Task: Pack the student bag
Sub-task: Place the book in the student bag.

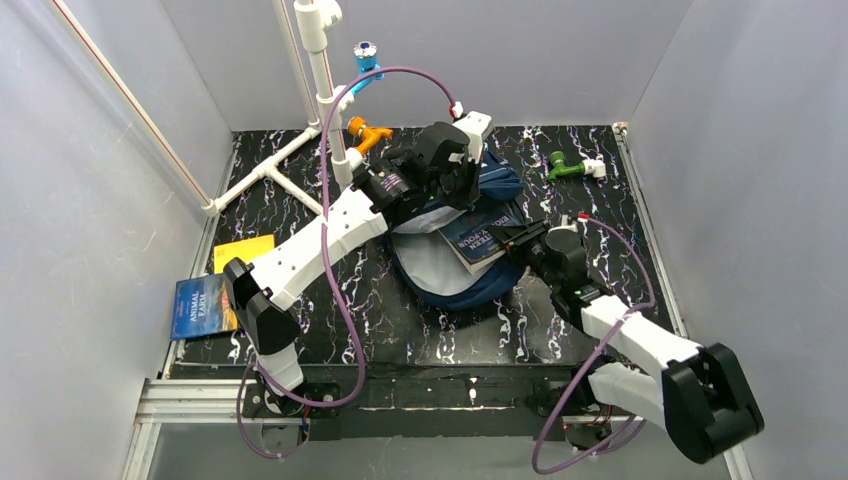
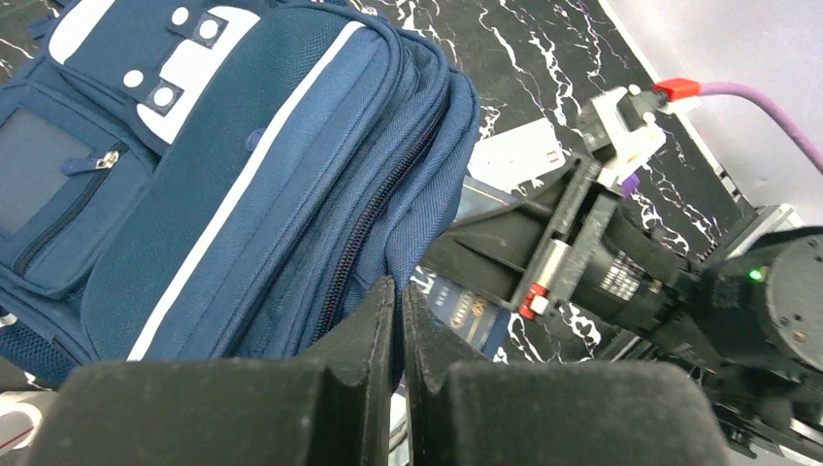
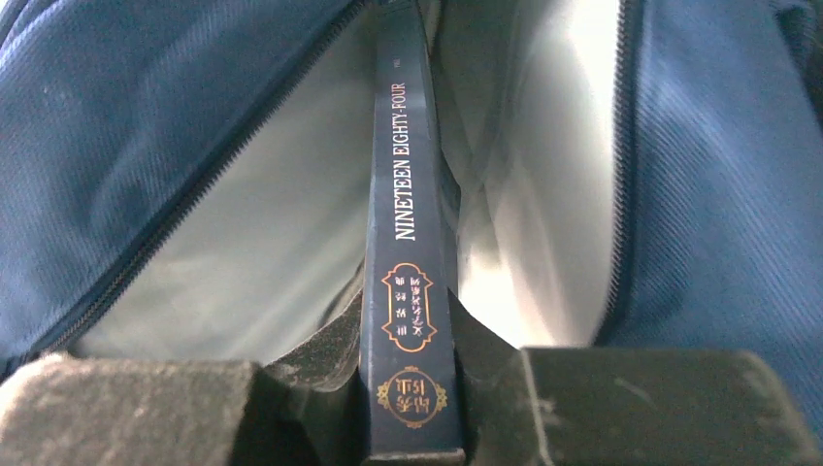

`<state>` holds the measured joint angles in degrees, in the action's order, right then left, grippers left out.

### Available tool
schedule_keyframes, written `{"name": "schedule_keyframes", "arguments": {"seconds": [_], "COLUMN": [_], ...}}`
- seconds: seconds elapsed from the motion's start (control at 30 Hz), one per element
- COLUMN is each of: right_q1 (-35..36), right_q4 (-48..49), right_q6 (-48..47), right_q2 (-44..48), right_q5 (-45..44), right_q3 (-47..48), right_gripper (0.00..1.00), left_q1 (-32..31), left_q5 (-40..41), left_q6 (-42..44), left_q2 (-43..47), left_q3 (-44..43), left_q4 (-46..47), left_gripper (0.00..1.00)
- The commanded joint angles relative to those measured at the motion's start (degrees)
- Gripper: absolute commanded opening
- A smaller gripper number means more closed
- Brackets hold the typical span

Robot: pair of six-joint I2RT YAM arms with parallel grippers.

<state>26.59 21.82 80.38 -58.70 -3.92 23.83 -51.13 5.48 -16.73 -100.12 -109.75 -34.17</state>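
The navy student bag (image 1: 455,285) lies mid-table with its mouth gaping and light grey lining (image 3: 243,243) showing. My left gripper (image 2: 400,306) is shut, pinching the edge of the bag's (image 2: 223,175) fabric beside the zip at the far side of the opening (image 1: 462,170). My right gripper (image 3: 412,388) is shut on a dark-blue book, "Nineteen Eighty-Four" (image 3: 408,243), held by its spine. The book (image 1: 482,238) is angled into the open mouth from the right, with the right gripper (image 1: 522,240) at its outer end. The book's far end shows inside the bag.
A yellow book (image 1: 243,250) and a blue book (image 1: 202,306) lie at the table's left edge. A white pipe frame (image 1: 300,150) stands at the back left, with an orange fitting (image 1: 367,132) by it. A green fitting (image 1: 570,167) sits at the back right.
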Motion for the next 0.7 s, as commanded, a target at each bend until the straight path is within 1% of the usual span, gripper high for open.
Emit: {"name": "schedule_keyframes", "arguments": {"seconds": [0.0, 0.1, 0.17, 0.27, 0.37, 0.47, 0.53, 0.67], "right_q1": [-0.1, -0.1, -0.1, -0.1, -0.1, 0.3, 1.1, 2.6], "right_q4": [25.5, 31.1, 36.5, 40.5, 48.7, 54.6, 56.6, 57.2], "right_q6": [1.0, 1.8, 3.1, 3.9, 4.7, 5.4, 4.9, 3.1], "right_q2": [-5.9, -12.8, -17.5, -24.3, -30.9, -36.6, -40.3, -45.2], "right_q5": [-1.7, -1.6, -1.8, -0.3, -0.1, -1.1, -3.1, -8.4], "right_q3": [2.8, 3.8, 4.2, 6.5, 7.5, 9.3, 10.4, 12.2], "right_gripper": [0.01, 0.01, 0.01, 0.01, 0.01, 0.01, 0.01, 0.01], "left_q1": [-0.5, -0.7, -1.1, -1.2, -1.2, -1.2, -1.3, -1.5], "left_q5": [-2.8, -3.7, -2.9, -2.0, -2.9, -5.2, -5.5, -5.5], "left_q6": [-2.5, -2.9, -2.1, -0.9, -0.9, -2.2, -2.7, -3.2], "left_q2": [5.0, 4.3, 3.6, 3.3, 3.1, 2.4, 1.6, 0.7], "left_q3": [-1.8, -2.8, -4.5, -5.6, -6.5, -7.3, -7.9, -8.2], "left_q4": [3.2, 2.7, 0.7, -0.9, -1.8, -1.8, -1.8, -1.8], "left_gripper": [0.0, 0.0, 0.0, 0.0, 0.0, 0.0, 0.0, 0.0]}}
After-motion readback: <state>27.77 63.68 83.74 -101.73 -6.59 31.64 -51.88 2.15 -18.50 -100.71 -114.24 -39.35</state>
